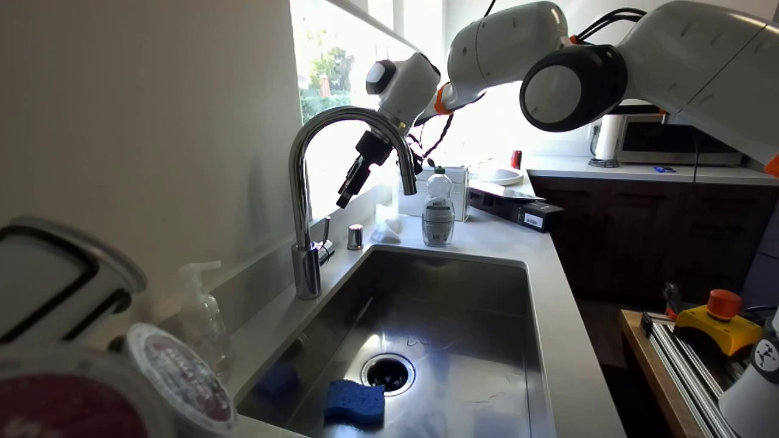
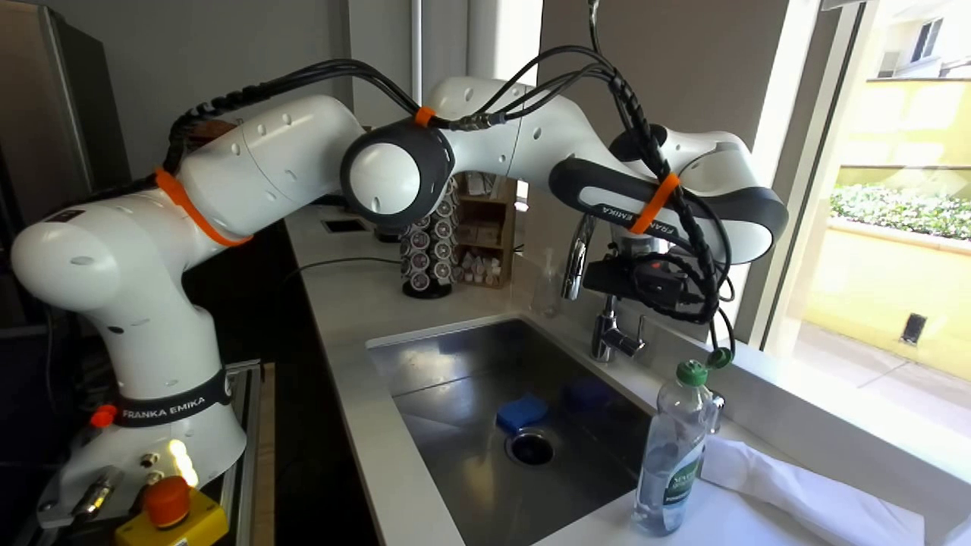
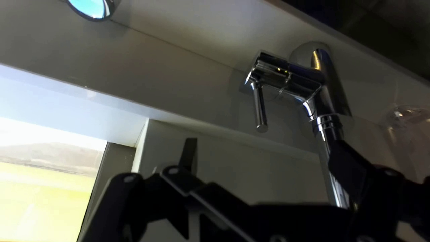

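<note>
1. Nearest the wrist camera: one hand [image 3: 265, 149], standing wide, holding nothing.
2. From it, in that view, one faucet handle [image 3: 259, 108] at twelve o'clock, one faucet [image 3: 331, 90] toward one-thirty; contact cannot be determined.
3. Judged step: positioning by the faucet; the next move calls for careful clearance.
4. In an exterior view: one sponge [image 1: 354, 403] at eight o'clock from one drain [image 1: 389, 373]; one soap bottle [image 1: 438, 216] on the bench [image 1: 563, 328].
</note>
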Available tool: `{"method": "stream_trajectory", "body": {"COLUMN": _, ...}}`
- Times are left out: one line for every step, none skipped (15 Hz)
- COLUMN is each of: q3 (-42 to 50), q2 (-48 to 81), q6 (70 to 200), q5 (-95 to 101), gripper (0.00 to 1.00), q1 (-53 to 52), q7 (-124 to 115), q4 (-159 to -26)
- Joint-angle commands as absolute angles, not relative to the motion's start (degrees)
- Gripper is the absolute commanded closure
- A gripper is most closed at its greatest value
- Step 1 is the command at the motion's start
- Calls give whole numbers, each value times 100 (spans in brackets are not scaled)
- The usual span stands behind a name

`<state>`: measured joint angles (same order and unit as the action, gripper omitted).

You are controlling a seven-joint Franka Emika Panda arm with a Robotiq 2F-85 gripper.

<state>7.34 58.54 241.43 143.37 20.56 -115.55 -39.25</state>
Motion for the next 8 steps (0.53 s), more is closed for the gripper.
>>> {"method": "stream_trajectory", "body": {"q3": 936, "q2": 6162, "q6": 24345, "q5": 14407, "gripper": 0, "q1": 1925, "q7": -11919, "q4": -3467}}
{"method": "stream_trajectory", "body": {"q3": 959, "q2": 6191, "q6": 24339, "q5": 14402, "gripper": 1, "q1": 1911, "q7": -11942, "q4": -3450}}
{"method": "stream_trajectory", "body": {"q3": 972, "q2": 6219, "q6": 24331, "q5": 14388, "gripper": 6, "q1": 1905, "q7": -11973, "q4": -3440}}
{"method": "stream_trajectory", "body": {"q3": 982, "q2": 6245, "q6": 24326, "q5": 14379, "gripper": 8, "q1": 1899, "q7": -11997, "q4": -3429}}
{"method": "stream_trajectory", "body": {"q3": 983, "q2": 6280, "q6": 24326, "q5": 14363, "gripper": 12, "q1": 1903, "q7": -12014, "q4": -3405}}
{"method": "stream_trajectory", "body": {"q3": 977, "q2": 6314, "q6": 24316, "q5": 14342, "gripper": 3, "q1": 1912, "q7": -12032, "q4": -3377}}
{"method": "stream_trajectory", "body": {"q3": 981, "q2": 6343, "q6": 24333, "q5": 14335, "gripper": 1, "q1": 1913, "q7": -12057, "q4": -3360}}
{"method": "stream_trajectory", "body": {"q3": 988, "q2": 6370, "q6": 24323, "q5": 14335, "gripper": 0, "q1": 1910, "q7": -12083, "q4": -3334}}
